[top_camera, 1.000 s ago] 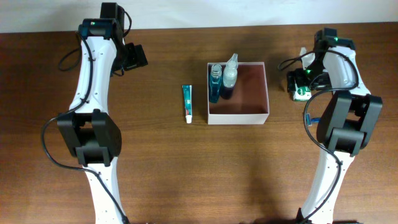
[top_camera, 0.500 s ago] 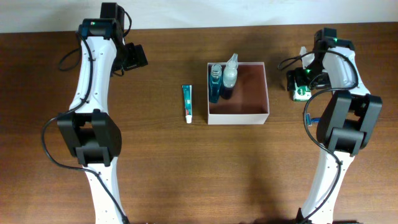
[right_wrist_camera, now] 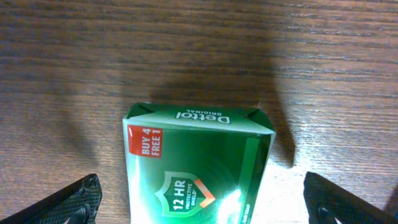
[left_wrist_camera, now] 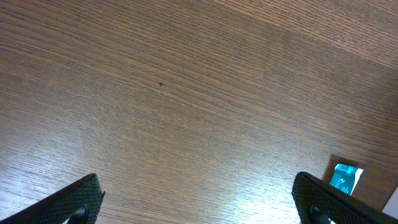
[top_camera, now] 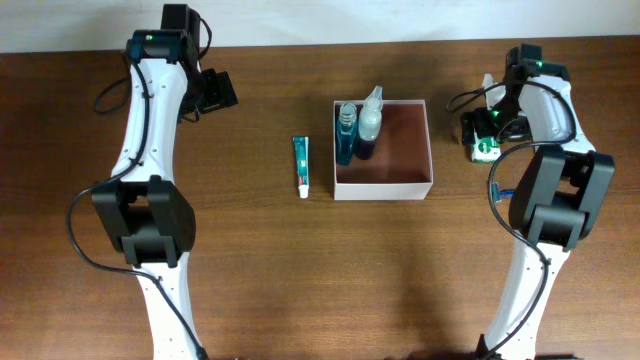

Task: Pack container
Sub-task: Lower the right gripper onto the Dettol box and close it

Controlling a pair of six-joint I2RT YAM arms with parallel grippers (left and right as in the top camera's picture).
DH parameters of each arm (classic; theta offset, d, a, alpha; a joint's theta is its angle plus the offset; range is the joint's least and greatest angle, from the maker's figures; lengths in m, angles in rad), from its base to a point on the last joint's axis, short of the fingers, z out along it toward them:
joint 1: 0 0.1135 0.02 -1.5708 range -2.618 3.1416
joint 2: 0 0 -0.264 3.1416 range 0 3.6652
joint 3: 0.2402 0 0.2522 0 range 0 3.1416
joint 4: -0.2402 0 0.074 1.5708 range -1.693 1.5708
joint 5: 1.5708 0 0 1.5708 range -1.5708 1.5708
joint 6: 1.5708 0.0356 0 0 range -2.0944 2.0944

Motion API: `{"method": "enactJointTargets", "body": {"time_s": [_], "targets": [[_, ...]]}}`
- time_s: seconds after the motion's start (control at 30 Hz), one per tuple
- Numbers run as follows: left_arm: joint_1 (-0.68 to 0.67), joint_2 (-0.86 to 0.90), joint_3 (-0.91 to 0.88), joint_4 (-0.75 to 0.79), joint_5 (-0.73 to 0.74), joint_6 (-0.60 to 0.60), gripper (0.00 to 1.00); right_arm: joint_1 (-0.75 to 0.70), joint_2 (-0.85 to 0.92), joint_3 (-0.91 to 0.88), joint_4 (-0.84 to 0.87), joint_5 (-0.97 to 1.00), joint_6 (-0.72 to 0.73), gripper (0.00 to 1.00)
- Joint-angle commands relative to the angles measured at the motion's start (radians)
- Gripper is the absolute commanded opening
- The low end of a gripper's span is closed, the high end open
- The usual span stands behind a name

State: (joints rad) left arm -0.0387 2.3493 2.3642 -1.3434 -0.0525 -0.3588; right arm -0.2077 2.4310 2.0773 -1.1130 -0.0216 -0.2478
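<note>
Clearly, both tools stand fully open. The left gripper [left_wrist_camera: 198,203] has its two black fingers [left_wrist_camera: 78,198] wide apart over the bare wooden table [top_camera: 320,280]; it holds nothing and touches nothing. In its wrist view, only the blue-green end of a toothpaste tube [left_wrist_camera: 345,177] shows, near the lower right corner.

The right gripper [right_wrist_camera: 205,202] is also spread to its widest. Between its fingers, lower down, lies a green soap packet [right_wrist_camera: 199,168], flat on the wood. The fingers stand on either side of it and no contact shows.

On the end flap of the packet the words "Dettol ORIGINAL" are printed, upside down in this view. A red patch in the corner says "BUY 4 FREE 1". Under it a shield mark carries "12 HR"; the smaller words below I cannot read surely.

The container [top_camera: 383,187] sits in the middle of the table, between the two arms and well apart from both grippers. In its left part stand a blue bottle [top_camera: 346,135] and a spray bottle [top_camera: 370,118], close together by the wall; the rest of its reddish-brown floor is bare. The toothpaste tube lies on the table near its left wall, not touching it. The writing on the tube and the bottles is too small to read.
</note>
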Motion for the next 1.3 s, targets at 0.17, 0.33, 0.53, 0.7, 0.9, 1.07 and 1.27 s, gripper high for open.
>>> {"method": "enactJointTargets", "body": {"time_s": [0.17,0.33,0.53,0.7,0.9,1.07,1.27], "targets": [[0.004,0.006,0.011,-0.001,-0.004,0.016,0.99,0.0,0.032,-0.013,0.003,0.019,-0.007,0.99],[0.004,0.006,0.011,-0.001,-0.004,0.016,0.99,0.0,0.032,-0.013,0.003,0.019,-0.008,0.99],[0.003,0.006,0.011,-0.001,-0.004,0.016,0.99,0.0,0.035,-0.013,0.003,0.019,-0.007,0.99],[0.003,0.006,0.011,-0.001,-0.004,0.016,0.99,0.0,0.035,-0.013,0.003,0.019,-0.007,0.99],[0.002,0.006,0.011,-0.001,-0.004,0.016,0.99,-0.002,0.035,-0.013,0.01,0.019,-0.007,0.81],[0.003,0.006,0.011,-0.001,-0.004,0.016,0.99,-0.002,0.035,-0.013,0.026,0.019,-0.007,0.8],[0.003,0.006,0.011,-0.001,-0.004,0.016,0.99,-0.002,0.035,-0.013,0.04,0.018,-0.007,0.7]]}}
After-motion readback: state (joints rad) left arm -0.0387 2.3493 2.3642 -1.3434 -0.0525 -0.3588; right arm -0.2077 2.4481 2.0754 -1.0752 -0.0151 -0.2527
